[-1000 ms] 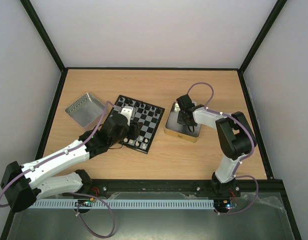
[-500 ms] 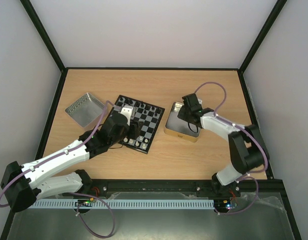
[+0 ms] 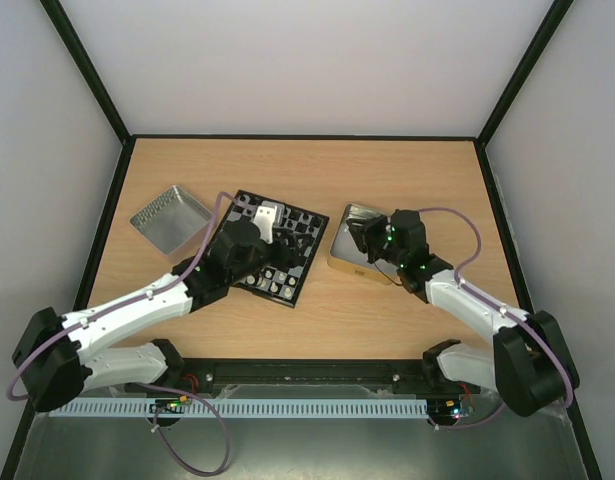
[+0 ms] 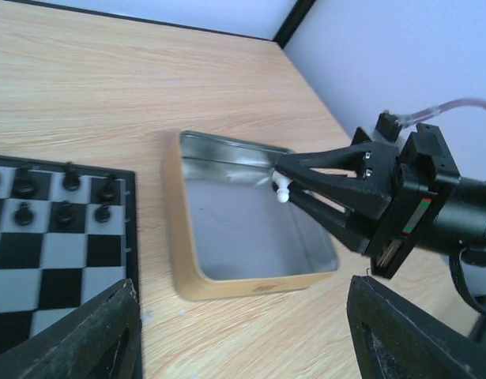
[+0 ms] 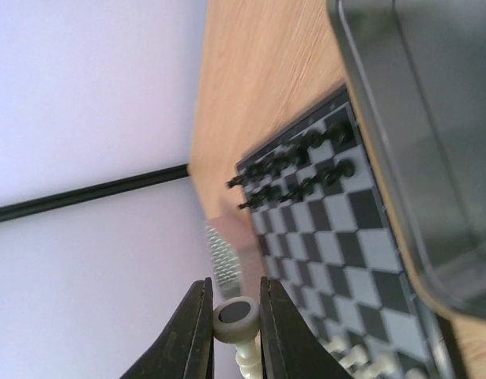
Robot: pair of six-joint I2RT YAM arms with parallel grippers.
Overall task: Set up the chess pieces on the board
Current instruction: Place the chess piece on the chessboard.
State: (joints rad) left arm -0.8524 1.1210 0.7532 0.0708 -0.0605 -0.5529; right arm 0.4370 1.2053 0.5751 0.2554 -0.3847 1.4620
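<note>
The board lies at the table's middle-left, with black chess pieces in its far rows and white ones along its near edge. My right gripper is shut on a white chess piece, held by its round base. In the left wrist view that piece hangs above the gold-sided tin. My left gripper is open with nothing in it, above the table between board and tin; its fingers frame the bottom corners. From above, it sits over the board's right half.
A ribbed silver tray lies to the left of the board. The gold-sided tin sits just right of the board, its inside bare where visible. Black frame rails and pale walls bound the table.
My left gripper has opened wider and shifted toward the board's right side. My right gripper has risen out of the tin and turned toward the board, with its arm swung low to the right.
</note>
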